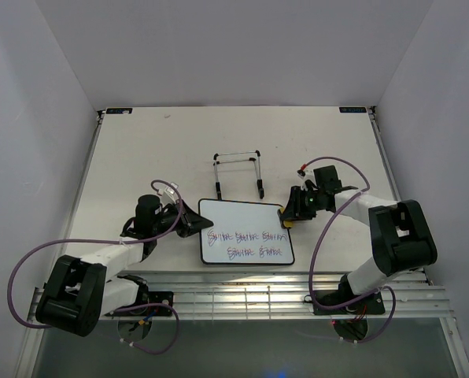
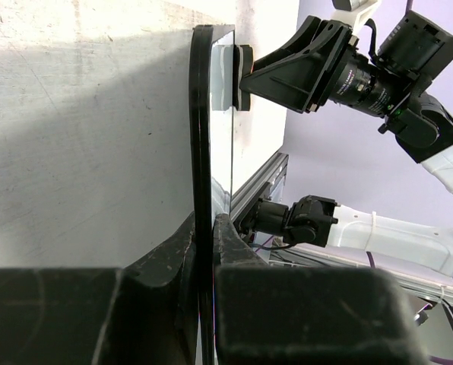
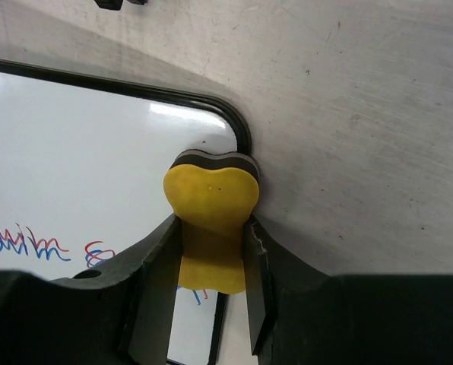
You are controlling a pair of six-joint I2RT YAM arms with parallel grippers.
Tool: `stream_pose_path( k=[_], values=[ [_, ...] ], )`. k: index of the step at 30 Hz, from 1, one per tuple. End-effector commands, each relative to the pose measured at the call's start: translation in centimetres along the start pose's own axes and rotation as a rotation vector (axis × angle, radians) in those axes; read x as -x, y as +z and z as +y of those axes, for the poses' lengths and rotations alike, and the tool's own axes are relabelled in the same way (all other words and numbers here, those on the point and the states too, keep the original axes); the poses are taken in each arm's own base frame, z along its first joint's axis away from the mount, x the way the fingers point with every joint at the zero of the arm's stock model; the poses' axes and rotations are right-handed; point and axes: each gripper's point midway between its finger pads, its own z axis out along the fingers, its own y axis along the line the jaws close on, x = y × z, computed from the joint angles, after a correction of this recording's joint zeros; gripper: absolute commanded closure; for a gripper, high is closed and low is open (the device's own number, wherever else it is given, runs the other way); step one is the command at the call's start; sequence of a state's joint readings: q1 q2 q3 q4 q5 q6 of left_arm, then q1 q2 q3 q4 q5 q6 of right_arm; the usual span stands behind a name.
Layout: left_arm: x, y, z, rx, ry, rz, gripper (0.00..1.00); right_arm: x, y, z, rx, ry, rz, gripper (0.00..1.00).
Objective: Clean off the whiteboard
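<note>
Top external shows the whiteboard [image 1: 245, 242] tilted, its left edge up off the worktop [image 1: 140, 150], between our arms. Our left jaws pinch its left rim, surely to steady it, while our right jaws squeeze the yellow eraser [image 3: 210, 199] at its far right corner, lettering unwiped.

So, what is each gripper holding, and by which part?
Left gripper: the whiteboard, left edge; right gripper: the yellow eraser, both sides.

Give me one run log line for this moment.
left gripper: shut on whiteboard edge | right gripper: shut on eraser, at board corner | writing: unerased
</note>
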State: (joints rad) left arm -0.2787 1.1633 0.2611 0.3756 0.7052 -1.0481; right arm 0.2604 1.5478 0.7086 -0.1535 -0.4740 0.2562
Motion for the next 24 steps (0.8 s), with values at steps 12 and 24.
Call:
stream_pose_path(
  k=[12, 24],
  values=[
    [1.4, -0.2, 0.3, 0.015, 0.043, -0.100, 1.00, 2.7, -3.8, 0.6, -0.146, -0.083, -0.069, 0.69],
    [1.7, 0.0, -1.0, -0.015, 0.071, -0.087, 1.00, 2.0, 0.6, 16.4, 0.161, -0.328, -0.024, 0.69]
  ],
)
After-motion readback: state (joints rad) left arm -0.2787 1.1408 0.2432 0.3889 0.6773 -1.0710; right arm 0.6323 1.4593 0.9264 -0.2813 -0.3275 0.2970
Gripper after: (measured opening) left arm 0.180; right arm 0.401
